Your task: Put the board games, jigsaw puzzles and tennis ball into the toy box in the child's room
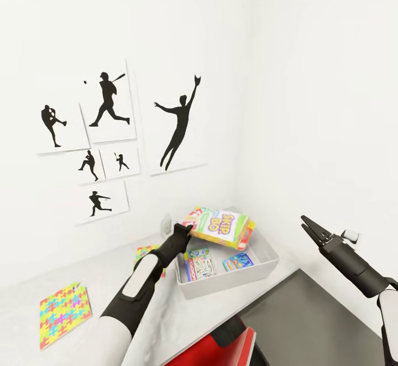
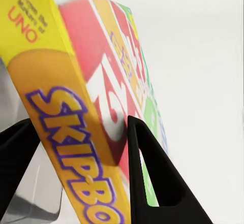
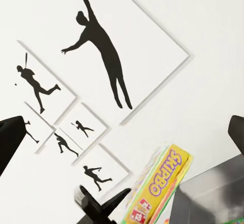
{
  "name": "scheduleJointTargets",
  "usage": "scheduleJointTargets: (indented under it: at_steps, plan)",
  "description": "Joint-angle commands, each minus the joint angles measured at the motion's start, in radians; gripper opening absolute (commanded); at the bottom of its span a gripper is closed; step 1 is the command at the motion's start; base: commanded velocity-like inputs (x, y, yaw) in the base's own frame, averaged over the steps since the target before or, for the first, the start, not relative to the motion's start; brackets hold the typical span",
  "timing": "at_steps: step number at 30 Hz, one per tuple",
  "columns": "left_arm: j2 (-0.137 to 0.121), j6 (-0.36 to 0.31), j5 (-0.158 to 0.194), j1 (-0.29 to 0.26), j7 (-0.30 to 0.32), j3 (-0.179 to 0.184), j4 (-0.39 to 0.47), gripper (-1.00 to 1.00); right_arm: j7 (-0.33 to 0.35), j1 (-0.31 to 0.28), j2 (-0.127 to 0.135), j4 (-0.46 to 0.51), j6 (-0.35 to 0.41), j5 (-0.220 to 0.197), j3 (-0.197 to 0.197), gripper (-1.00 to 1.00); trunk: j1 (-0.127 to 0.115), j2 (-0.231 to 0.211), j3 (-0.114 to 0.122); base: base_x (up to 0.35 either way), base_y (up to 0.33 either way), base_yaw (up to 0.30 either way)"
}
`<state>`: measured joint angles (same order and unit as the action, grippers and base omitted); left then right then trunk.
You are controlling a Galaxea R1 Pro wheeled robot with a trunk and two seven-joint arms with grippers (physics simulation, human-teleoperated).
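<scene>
My left gripper (image 1: 187, 229) is shut on the end of the "SKIP BO" board game (image 1: 224, 228), holding it tilted over the far part of the grey toy box (image 1: 232, 287) on the table (image 1: 105, 269). In the left wrist view the board game (image 2: 76, 107) sits between the two black fingers (image 2: 152, 178). Two smaller board games, a multicolour one (image 1: 199, 265) and a blue one (image 1: 237, 261), lie flat inside the toy box. One jigsaw puzzle (image 1: 62, 312) lies on the table at the left, another (image 1: 145, 253) is partly behind my left arm. My right gripper (image 1: 310, 228) hangs open to the right of the toy box. The tennis ball and the bed are out of view.
Posters of black baseball silhouettes (image 1: 108, 134) hang on the white wall behind the table, which stands in the room's corner. A dark grey lower surface (image 1: 315, 310) lies right of the table. A red part (image 1: 235, 349) shows at the bottom edge.
</scene>
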<state>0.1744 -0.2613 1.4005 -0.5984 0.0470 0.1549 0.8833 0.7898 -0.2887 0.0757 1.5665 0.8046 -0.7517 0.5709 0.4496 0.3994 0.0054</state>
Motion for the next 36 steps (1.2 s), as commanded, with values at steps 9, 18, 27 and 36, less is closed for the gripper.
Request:
scheduleJointTargets:
  at_steps: [9, 18, 27, 36]
  plan:
    - [0.0, 0.114, 0.13, 0.058, 0.005, 0.049, 0.05, -1.0, 0.002, -0.001, -0.005, 0.0, 0.005, -0.001, 0.0, 1.0, 0.0, 0.001, 0.0, 0.0, 0.0, 0.0]
    - [0.0, 0.386, 0.339, 0.06, 0.001, 0.29, 0.048, -1.0, 0.003, 0.0, -0.007, -0.002, 0.005, -0.002, 0.001, 1.0, 0.0, 0.001, 0.0, 0.0, 0.0, 0.0]
    - [0.0, 0.5, 0.386, 0.06, -0.029, 0.371, 0.047, -1.0, 0.008, -0.001, -0.007, -0.002, 0.005, -0.003, 0.001, 1.0, 0.0, 0.001, 0.0, 0.0, 0.0, 0.0]
    - [0.0, 0.58, 0.385, 0.059, -0.229, 0.39, 0.054, -1.0, 0.005, -0.001, -0.006, 0.0, 0.008, -0.005, 0.003, 1.0, 0.0, 0.001, 0.0, 0.0, 0.0, 0.0]
